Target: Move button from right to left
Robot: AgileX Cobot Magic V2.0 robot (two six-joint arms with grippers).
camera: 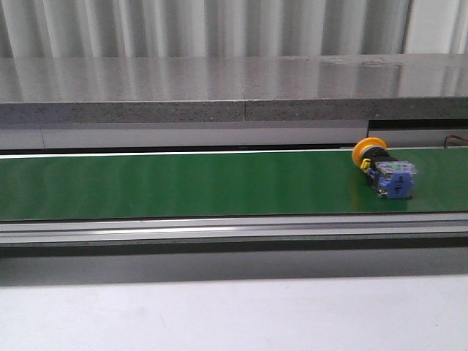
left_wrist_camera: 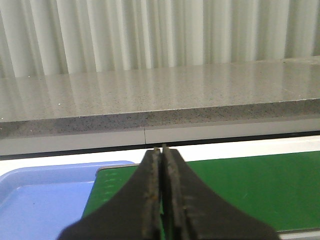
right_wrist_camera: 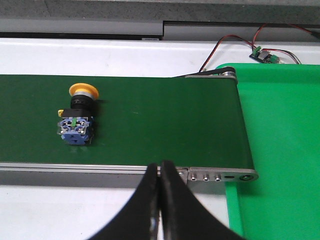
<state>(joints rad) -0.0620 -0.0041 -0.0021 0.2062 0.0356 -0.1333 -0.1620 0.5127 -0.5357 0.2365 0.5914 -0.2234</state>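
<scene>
Currently the button (camera: 386,170) lies on its side at the belt's (camera: 183,183) right end, cap far and base near, nearer the right gripper (right_wrist_camera: 160,167), which is closed and empty like the left gripper (left_wrist_camera: 161,150).

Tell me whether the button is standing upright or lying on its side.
On its side. The button lies on the green belt, its orange cap facing the far edge and its blue base toward the camera.

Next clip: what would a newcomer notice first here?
The button, orange cap and blue base, lying on its side near the right end of the long green belt. Both grippers are shut and empty: the right gripper near the belt's front rail, the left gripper by a blue tray.
</scene>
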